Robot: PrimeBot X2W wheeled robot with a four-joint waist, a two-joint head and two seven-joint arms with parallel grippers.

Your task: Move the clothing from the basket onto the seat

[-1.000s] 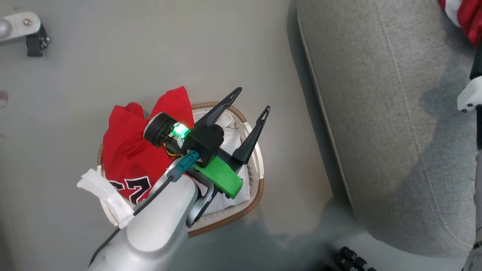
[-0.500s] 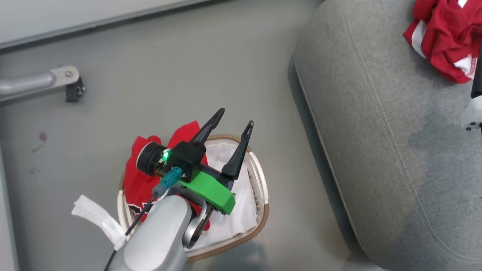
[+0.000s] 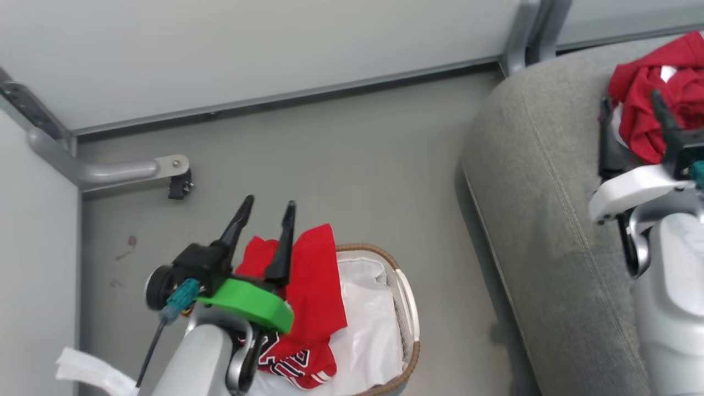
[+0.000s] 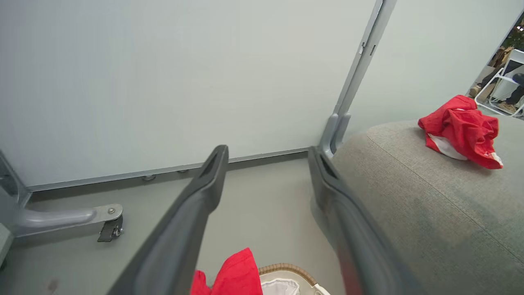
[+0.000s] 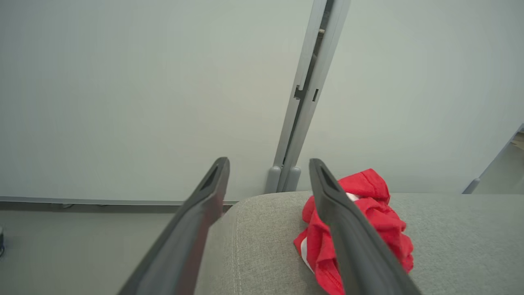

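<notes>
1 jersey [image 3: 313, 286] in basket [image 3: 410, 330], draped over rim; 1 garment [image 3: 643, 104] on sofa [image 3: 528, 220]. Left gripper [image 3: 269, 202], right gripper [image 3: 630, 99] both spread, empty. Fabric likely light, limp, slick: pinch a bunched fold.

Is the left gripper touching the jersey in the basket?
Apart. Left wrist view: left gripper open, high before the wall; jersey lies well below it.

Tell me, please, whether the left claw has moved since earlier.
Yes: against the basket, the left claw shifted leftward, from over the liner to the red garment.
</notes>
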